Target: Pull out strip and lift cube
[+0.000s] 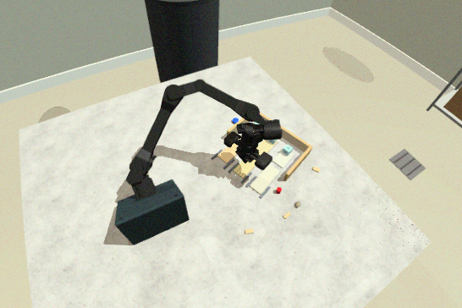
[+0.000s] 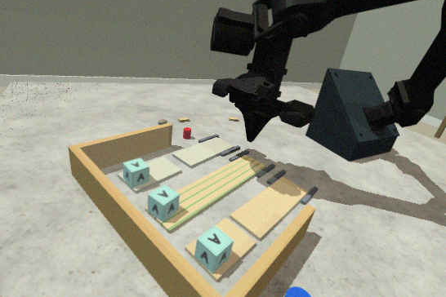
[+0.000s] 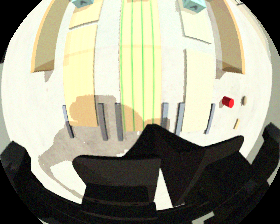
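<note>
Three pale-blue lettered cubes sit in a wooden tray point(image 2: 122, 215); the middle cube point(image 2: 163, 205) rests on a green-lined wooden strip point(image 2: 216, 187), beyond and below the clenched, empty black tool point(image 2: 252, 138), above the speckled table point(image 2: 61, 105).

Open air around strip tabs point(image 2: 265, 170)
</note>
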Robot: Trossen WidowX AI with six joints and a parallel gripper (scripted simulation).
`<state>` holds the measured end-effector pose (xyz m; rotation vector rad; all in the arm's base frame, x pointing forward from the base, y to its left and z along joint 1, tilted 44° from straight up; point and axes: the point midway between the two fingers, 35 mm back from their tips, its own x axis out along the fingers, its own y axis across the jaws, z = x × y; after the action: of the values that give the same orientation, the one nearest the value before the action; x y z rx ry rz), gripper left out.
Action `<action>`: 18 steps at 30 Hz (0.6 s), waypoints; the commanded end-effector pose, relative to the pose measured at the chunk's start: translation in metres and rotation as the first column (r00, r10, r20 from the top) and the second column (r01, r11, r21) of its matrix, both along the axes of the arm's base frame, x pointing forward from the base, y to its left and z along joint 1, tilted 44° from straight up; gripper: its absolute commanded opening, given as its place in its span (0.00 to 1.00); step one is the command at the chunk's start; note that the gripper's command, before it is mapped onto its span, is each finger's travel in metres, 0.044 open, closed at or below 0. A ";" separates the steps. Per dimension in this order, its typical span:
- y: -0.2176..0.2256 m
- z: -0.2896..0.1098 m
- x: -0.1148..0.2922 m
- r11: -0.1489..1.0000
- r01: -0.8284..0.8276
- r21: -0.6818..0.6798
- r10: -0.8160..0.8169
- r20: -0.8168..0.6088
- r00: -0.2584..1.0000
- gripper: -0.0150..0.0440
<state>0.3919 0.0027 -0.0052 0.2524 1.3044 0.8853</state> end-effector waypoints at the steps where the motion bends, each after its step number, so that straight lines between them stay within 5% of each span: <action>1: 0.005 -0.007 -0.003 1.000 0.004 0.004 -0.004 -0.016 1.000 0.25; 18: 0.026 -0.026 -0.006 1.000 0.004 0.006 -0.004 -0.017 1.000 0.25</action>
<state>0.3895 0.0241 -0.0267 0.2512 1.3089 0.8840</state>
